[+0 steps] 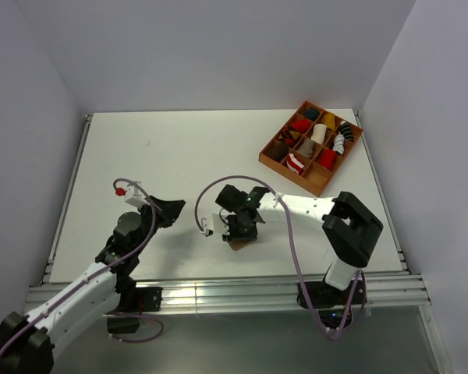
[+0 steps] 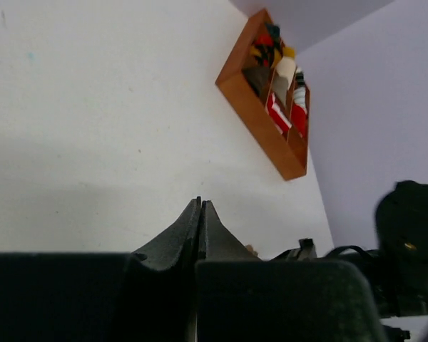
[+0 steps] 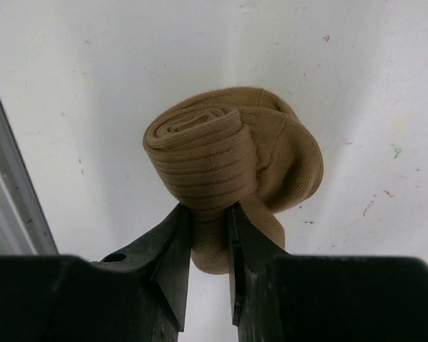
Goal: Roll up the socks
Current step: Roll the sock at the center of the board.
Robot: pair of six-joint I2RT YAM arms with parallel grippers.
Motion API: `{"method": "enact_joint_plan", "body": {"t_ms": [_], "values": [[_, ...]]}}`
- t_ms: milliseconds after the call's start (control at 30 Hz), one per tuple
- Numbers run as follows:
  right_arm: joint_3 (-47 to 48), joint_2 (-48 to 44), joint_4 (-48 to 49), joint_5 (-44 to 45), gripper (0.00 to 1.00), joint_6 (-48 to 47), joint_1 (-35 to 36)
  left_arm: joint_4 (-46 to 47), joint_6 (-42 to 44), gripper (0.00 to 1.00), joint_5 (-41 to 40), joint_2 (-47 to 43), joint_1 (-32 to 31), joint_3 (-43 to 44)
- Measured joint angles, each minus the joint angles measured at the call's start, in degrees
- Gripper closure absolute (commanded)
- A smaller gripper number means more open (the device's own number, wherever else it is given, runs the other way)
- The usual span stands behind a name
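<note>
Right hand (image 3: 209, 212) clamped on coiled tan sock (image 3: 221, 149), low over bench (image 1: 179, 148) near front edge. Keep squeeze firm, tuck loose cuff over coil. Left hand (image 2: 200, 212) pressed together, empty.

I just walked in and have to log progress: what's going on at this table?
The right gripper is pinching a tan sock that is already wound into a roll, near the front of the white table. The left gripper is shut and empty, off to the left. A wooden tray holding other sock rolls sits at the far right corner.
</note>
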Motion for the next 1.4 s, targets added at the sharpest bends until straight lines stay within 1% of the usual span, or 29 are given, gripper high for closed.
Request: {"method": "enact_joint_plan", "body": {"t_ms": [67,133,267,333,400,500,600,633,733,1033,1267,1400], "values": [[3.0,2.4,-2.9,-2.0,0.82,0.1,-1.4,-1.7,0.1,0.94,-1.4,-4.2,0.0,-0.5],[5.9,4.8,-5.7,-4.4,0.82,-0.1,-3.1,-2.6,0.9,0.96,-2.2,-6.5,0.0,-0.4],[13.2,11.1,-13.1,-10.7,0.82,-1.2,-7.4,-3.7,3.9,0.96,-2.3,-5.0,-1.3,1.1],[16.3,13.9,-16.4,-13.7,0.82,-1.6,-9.3,-3.8,6.1,0.94,-2.3,-2.4,-3.5,2.2],[19.1,16.7,-19.3,-16.2,0.82,-1.8,-10.8,-3.6,7.7,0.89,-1.9,-0.1,-6.0,2.9],[21.8,19.5,-22.3,-18.9,0.82,-2.0,-12.2,-2.9,10.3,0.85,0.5,4.3,-9.6,3.3],[22.9,20.6,-23.5,-19.7,0.82,-2.0,-12.6,-2.3,12.4,0.81,2.8,9.7,-12.1,4.2],[23.1,20.8,-23.8,-19.8,0.81,-2.0,-12.6,-2.1,12.9,0.77,3.2,11.8,-13.1,4.7],[23.6,21.3,-24.3,-20.1,0.82,-2.0,-12.7,-0.3,14.0,0.70,4.4,17.0,-16.0,5.2],[23.6,21.5,-24.5,-20.4,0.81,-1.3,-12.9,7.2,14.2,0.51,7.3,30.8,-21.1,7.6],[24.0,22.4,-25.3,-21.4,0.82,-0.6,-13.2,12.0,14.1,0.47,7.8,37.6,-22.5,9.9],[24.0,22.8,-25.7,-22.1,0.82,0.3,-13.5,13.4,14.0,0.47,7.9,40.4,-22.8,11.3]]}}
